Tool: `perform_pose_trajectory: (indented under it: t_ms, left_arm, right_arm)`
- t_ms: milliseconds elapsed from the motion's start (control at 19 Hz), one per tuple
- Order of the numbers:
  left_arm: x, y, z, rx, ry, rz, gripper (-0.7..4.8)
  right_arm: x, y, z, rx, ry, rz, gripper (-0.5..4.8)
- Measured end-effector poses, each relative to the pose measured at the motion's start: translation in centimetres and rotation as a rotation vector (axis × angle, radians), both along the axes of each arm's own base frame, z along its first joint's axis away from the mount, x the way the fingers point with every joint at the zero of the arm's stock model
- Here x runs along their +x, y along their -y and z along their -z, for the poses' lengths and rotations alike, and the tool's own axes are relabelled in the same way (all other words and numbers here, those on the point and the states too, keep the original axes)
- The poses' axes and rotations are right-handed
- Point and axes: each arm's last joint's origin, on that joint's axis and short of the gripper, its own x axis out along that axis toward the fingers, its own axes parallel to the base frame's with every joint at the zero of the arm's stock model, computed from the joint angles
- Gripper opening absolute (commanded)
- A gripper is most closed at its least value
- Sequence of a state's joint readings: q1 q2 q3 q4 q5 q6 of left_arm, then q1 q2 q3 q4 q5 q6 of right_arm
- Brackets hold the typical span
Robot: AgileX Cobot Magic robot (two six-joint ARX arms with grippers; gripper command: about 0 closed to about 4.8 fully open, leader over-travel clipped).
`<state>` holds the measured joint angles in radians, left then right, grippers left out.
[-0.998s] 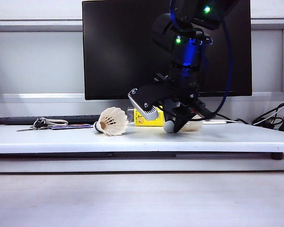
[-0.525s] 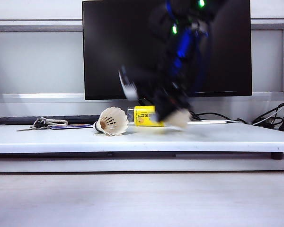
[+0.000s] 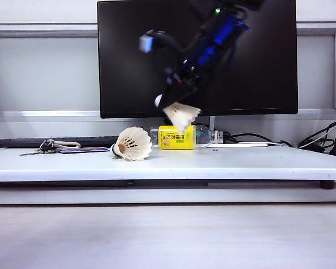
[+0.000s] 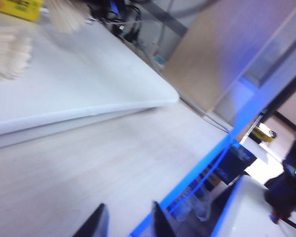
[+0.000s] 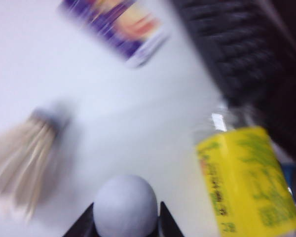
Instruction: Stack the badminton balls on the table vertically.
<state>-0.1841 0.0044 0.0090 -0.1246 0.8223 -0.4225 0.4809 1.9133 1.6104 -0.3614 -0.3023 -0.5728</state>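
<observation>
Right gripper [image 3: 169, 101], arm slanted and blurred, clamps one shuttlecock [image 3: 181, 115] above the bottle [image 3: 182, 137]; left gripper [image 4: 128, 222] apparently parted, empty.

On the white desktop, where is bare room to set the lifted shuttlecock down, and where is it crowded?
Free: the white desktop right of the yellow-labelled bottle, up to the cables, and its front strip. Crowded: the left rear, with keys, a purple card and the lying cream feather shuttlecock. The right gripper holds the other shuttlecock aloft; the left gripper is open, off the desktop.
</observation>
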Motion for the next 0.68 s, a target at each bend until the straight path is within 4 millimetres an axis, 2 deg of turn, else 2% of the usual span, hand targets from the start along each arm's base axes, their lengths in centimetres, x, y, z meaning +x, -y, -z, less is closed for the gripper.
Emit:
perform_pose_trajectory:
  t_ms: [158, 420, 525, 683]
  left_arm:
    - [0.0, 0.0, 0.0, -0.002, -0.002, 0.017, 1.26]
    - [0.0, 0.0, 0.0, -0.004, -0.005, 0.019, 1.26]
    - [-0.1, 0.0, 0.0, -0.004, -0.006, 0.019, 1.26]
    - [-0.1, 0.0, 0.0, -0.004, -0.006, 0.019, 1.27]
  right_arm:
    - [1.3, 1.5, -0.8, 0.204, -0.074, 0.075, 1.43]
    - [1.9, 1.5, -1.6, 0.406, -0.102, 0.116, 1.43]
    - [2.0, 1.4, -1.4, 0.514, -0.107, 0.131, 1.44]
    - [1.6, 1.7, 0.5, 0.634, -0.104, 0.155, 1.44]
